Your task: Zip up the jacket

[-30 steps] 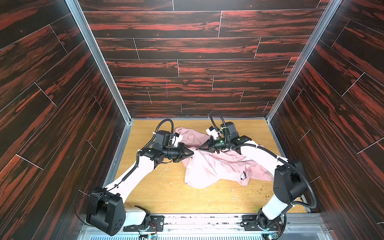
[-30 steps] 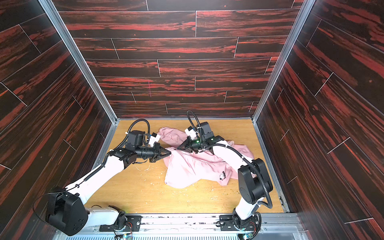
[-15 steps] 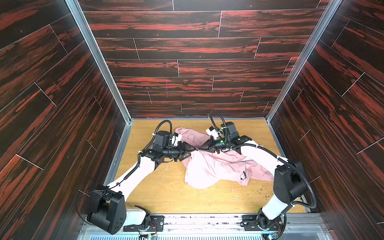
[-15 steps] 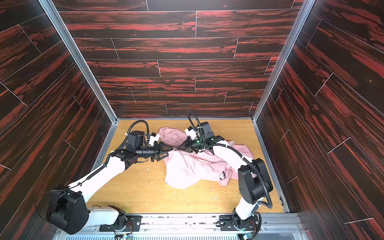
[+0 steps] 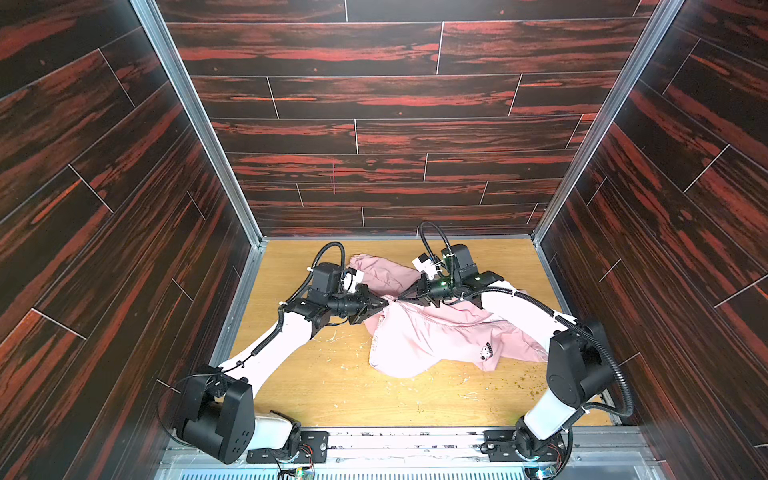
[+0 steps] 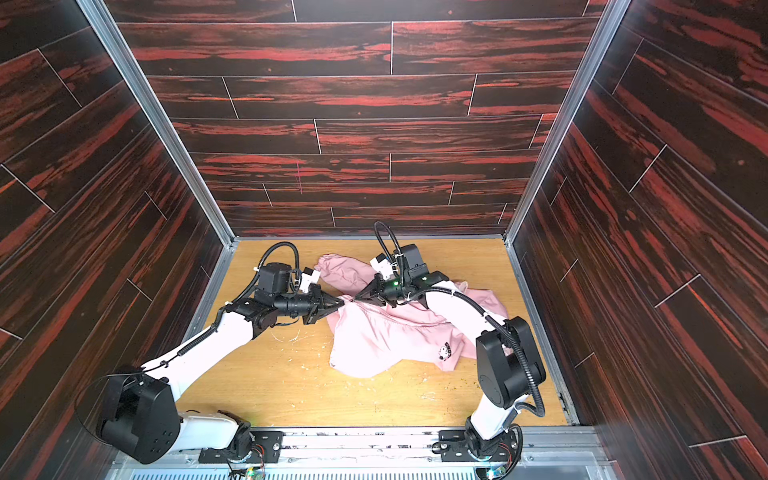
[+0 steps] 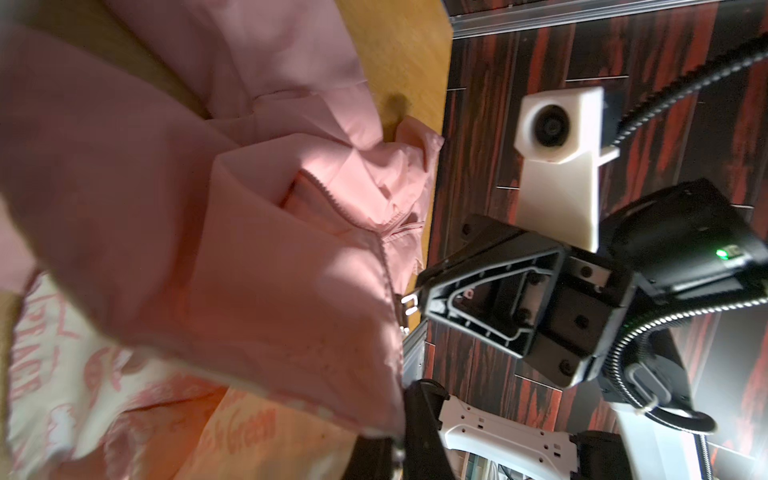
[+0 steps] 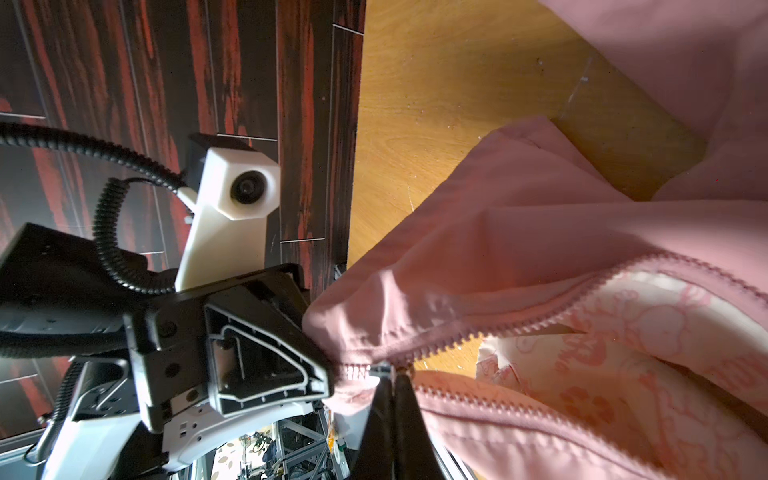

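Where both top views look down on the wooden table, the left pincer and the right pincer meet tip to tip and nearly touch. Both are pressed closed on the same raised corner of the pink jacket. From those tips the jacket's body spreads across the table toward the right arm's base, with its small logo well away from both pincers and one sleeve lying behind them. In the left wrist view, the left pincer has its dark fingers clamped on the jacket's hem, fabric filling the space between them. Just beyond, the right pincer pinches the metal zipper slider at the cloth's edge. In the right wrist view, the right pincer is fully closed, its narrow tips gripping the zipper slider. A short run of joined teeth leads from there to the left pincer, which bites the bunched hem. On the far side of the slider the two rows of teeth part over the pale printed lining.
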You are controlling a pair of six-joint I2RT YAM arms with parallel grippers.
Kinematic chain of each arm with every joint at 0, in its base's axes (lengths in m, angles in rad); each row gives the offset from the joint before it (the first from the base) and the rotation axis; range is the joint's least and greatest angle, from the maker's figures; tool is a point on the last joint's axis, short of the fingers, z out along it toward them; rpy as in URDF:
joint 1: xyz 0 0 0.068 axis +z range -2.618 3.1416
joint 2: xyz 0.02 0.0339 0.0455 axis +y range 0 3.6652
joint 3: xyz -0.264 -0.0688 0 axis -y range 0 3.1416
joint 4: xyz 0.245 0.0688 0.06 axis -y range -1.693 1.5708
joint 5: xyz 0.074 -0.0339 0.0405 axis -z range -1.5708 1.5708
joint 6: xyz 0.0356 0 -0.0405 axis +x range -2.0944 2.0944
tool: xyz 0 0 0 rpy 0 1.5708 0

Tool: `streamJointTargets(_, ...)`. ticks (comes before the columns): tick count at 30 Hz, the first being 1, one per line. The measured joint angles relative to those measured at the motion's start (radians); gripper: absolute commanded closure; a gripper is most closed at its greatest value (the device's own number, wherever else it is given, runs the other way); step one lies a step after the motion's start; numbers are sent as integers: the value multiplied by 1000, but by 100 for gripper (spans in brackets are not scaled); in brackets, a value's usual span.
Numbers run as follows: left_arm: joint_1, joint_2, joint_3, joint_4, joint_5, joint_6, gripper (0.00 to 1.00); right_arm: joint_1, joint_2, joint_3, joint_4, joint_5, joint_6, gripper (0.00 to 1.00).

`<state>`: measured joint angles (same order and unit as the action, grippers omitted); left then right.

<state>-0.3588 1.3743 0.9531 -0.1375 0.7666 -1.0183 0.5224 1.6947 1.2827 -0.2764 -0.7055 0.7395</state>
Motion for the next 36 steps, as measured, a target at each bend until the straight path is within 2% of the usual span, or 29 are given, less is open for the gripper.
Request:
streamJointTargets(20,16,-5,39,-146,-126,109,100,-3,-1,47,-136,146,-45,100)
streamJointTargets(28,25,-26,39,-170,-159,135,100,3,-19,52,-143,159,-45,100)
streamJointTargets(36,81,-49,41,-214,-232,151,100,-20,-27,53,-177,211,-51,100)
